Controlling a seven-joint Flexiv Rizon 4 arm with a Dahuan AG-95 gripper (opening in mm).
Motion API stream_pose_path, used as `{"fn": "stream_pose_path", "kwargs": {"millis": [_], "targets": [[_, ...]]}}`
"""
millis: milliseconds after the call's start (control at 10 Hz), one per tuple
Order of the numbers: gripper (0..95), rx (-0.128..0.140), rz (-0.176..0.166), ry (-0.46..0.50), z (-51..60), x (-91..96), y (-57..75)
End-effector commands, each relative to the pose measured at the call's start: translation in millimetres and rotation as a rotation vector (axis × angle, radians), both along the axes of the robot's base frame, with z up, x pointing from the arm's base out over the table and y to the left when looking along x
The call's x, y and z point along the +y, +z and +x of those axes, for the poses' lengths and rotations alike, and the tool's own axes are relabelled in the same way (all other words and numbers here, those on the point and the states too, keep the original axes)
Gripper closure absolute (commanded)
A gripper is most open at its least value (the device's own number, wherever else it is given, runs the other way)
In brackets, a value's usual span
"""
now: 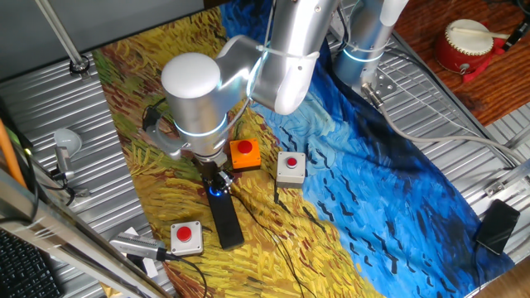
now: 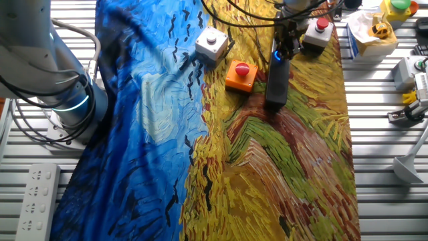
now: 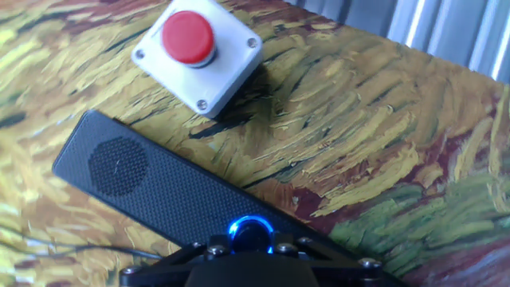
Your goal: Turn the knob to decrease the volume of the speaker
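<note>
The speaker point(image 1: 225, 219) is a long flat black bar lying on the painted cloth; it also shows in the other fixed view point(image 2: 277, 82) and in the hand view point(image 3: 151, 187). Its knob point(image 3: 252, 233), a small black dial ringed in blue light, sits near the bar's middle under the hand; the glow shows in both fixed views point(image 1: 217, 191) point(image 2: 275, 57). My gripper point(image 1: 216, 182) stands straight down over the knob point(image 2: 283, 45), its fingers closed around it. In the hand view the gripper body hides the fingertips point(image 3: 252, 243).
An orange box with a red button point(image 1: 244, 154) and a white box with a red button point(image 1: 290, 167) lie just beyond the speaker. Another white button box point(image 1: 186, 237) lies near its free end. Cables run over the cloth point(image 1: 389, 207).
</note>
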State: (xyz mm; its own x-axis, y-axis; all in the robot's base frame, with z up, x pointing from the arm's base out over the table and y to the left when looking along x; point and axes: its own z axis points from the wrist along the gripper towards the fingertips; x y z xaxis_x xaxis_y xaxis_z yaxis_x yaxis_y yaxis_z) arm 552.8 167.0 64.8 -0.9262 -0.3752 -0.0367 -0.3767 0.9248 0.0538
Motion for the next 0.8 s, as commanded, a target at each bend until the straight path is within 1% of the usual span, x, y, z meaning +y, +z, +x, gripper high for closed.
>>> {"fn": "stream_pose_path", "kwargs": {"millis": [100,300,400,600,700,800], "targets": [[95.0,0.004,-0.010,0.124,-0.5,-0.1,-2.3],[95.0,-0.003,-0.027,0.270,-1.3,-0.2,-2.5],[95.0,-0.005,-0.029,0.324,-1.3,-0.2,-2.2],[95.0,-0.012,-0.042,0.518,-1.3,-0.2,-2.0],[95.0,-0.019,-0.046,0.639,-1.3,-0.3,-1.2],[95.0,-0.025,-0.049,0.715,-1.3,-0.3,-0.4]]}}
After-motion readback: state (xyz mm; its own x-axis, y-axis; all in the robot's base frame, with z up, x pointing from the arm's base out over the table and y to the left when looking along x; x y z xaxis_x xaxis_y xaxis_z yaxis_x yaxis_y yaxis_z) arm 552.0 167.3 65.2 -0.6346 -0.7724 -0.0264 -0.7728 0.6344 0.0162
